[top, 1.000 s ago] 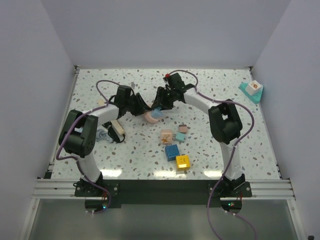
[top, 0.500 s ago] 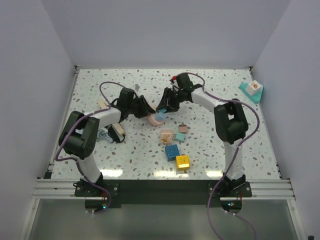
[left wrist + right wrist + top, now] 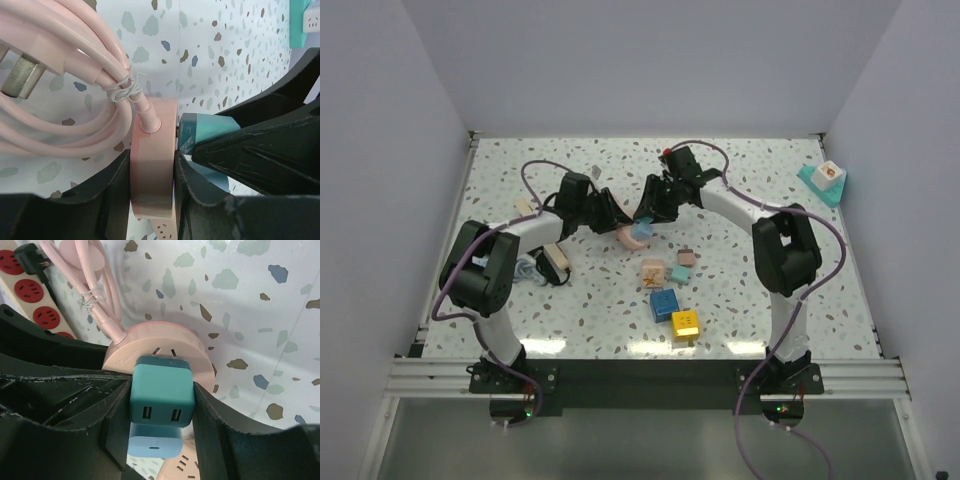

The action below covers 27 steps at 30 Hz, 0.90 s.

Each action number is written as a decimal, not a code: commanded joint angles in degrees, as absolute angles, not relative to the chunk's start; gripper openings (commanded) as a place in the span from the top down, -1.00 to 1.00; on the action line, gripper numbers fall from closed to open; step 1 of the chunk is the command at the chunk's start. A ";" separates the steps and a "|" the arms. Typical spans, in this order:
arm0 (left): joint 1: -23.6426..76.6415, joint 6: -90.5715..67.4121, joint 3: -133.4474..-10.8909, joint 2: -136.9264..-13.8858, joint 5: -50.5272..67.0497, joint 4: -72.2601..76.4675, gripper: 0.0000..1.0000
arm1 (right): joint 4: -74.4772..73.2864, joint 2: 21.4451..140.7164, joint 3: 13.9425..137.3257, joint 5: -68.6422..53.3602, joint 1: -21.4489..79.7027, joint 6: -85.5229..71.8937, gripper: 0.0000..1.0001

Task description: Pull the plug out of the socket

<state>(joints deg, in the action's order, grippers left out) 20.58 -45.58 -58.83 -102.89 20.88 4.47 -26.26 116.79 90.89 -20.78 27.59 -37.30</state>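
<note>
Holding a pink round socket [image 3: 152, 130] clamped edge-on in the left gripper [image 3: 151, 167], over the far middle of the speckled desk [image 3: 770, 290]. Pinching a teal plug [image 3: 161, 385] by its two sides in the right gripper [image 3: 161, 407], with two USB ports turned toward that wrist camera. Pressed up against the socket's face, prongs hidden, so cannot tell how deeply seated. Trailing from the socket's rim, a pink cord [image 3: 60, 115], looped and bound with a thin wire tie [image 3: 125, 92]. Lying near on the left, a cream power strip [image 3: 30, 292] with red outlets, carrying a black plug [image 3: 27, 255]. Scattered nearer the arm bases, apart from both grippers, small coloured cubes, among them a blue cube [image 3: 665, 303] and a yellow cube [image 3: 685, 323].
</note>
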 commanded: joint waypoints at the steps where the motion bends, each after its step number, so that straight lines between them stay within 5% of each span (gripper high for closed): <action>1: 18.19 -42.01 -59.94 -105.12 13.89 -4.83 1.00 | -26.28 109.26 90.62 -14.07 27.33 -36.21 1.00; 15: 16.96 -41.92 -58.97 -103.62 13.53 -5.01 1.00 | -17.50 103.10 83.24 -33.12 14.95 -36.47 1.00; 27: 15.82 -41.84 -61.08 -102.74 15.73 -4.04 1.00 | -32.88 102.57 79.64 -21.35 14.76 -29.18 1.00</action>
